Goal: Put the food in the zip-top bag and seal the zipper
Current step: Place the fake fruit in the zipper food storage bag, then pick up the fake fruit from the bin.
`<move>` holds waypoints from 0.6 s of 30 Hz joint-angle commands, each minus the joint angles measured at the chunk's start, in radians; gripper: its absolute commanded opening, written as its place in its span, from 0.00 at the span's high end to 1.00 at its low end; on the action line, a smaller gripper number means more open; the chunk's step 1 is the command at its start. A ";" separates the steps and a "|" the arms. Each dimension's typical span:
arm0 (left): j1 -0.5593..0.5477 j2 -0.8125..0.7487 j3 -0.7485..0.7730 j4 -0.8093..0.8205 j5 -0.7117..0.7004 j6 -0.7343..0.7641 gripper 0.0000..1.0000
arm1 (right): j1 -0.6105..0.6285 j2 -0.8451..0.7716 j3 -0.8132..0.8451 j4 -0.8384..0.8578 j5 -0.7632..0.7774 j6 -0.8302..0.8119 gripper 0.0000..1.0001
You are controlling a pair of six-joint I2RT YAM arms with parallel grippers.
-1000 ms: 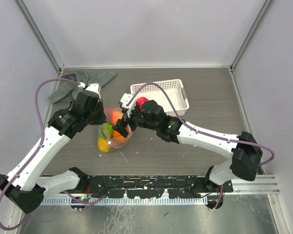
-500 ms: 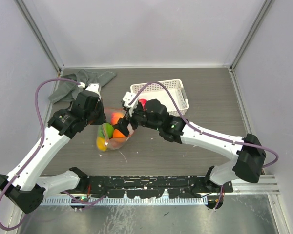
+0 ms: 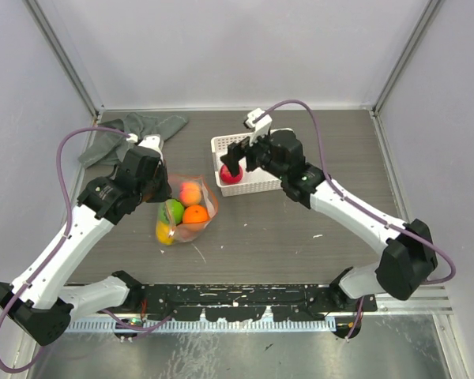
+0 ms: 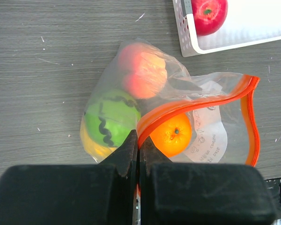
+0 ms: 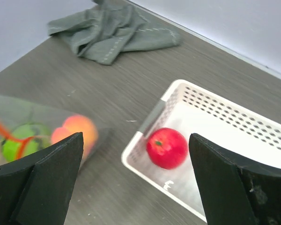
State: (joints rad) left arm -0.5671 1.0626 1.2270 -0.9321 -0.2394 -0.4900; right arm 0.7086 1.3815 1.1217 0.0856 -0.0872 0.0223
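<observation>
Left pincer (image 4: pixel 139 140) pinching zipper (image 4: pixel 178 111), right pincer (image 5: pixel 133 154) spread wide — above red fruit (image 5: pixel 167 147)

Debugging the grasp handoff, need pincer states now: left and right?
Left pincer: shut on the orange zipper of the zip-top bag.
Right pincer: open, empty, above the red apple in the white basket.

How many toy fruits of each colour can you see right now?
red fruit: 1
peach fruit: 1
green fruit: 1
orange fruit: 1
yellow fruit: 1
Total: 5
</observation>
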 commanded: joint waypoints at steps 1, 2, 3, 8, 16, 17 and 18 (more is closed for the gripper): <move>0.004 -0.026 0.004 0.052 -0.014 -0.004 1.00 | -0.085 0.063 0.027 0.003 0.009 0.089 0.02; 0.004 -0.026 0.005 0.051 -0.015 -0.004 1.00 | -0.109 0.085 0.034 -0.003 0.009 0.104 0.02; 0.004 -0.026 0.004 0.051 -0.016 -0.004 1.00 | -0.123 0.107 0.042 -0.007 0.008 0.115 0.03; 0.004 -0.024 0.004 0.050 -0.019 0.000 1.00 | -0.153 0.233 0.112 -0.040 0.001 0.135 0.04; 0.004 -0.022 0.003 0.047 -0.028 0.005 1.00 | -0.153 0.449 0.218 -0.058 -0.031 0.142 0.06; 0.004 -0.022 0.001 0.047 -0.028 0.006 1.00 | -0.153 0.471 0.229 -0.061 -0.042 0.145 0.06; 0.004 -0.021 0.001 0.047 -0.027 0.007 1.00 | -0.154 0.494 0.244 -0.065 -0.052 0.147 0.06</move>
State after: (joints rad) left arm -0.5671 1.0622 1.2243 -0.9318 -0.2451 -0.4889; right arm 0.5526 1.8328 1.2819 0.0101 -0.1009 0.1501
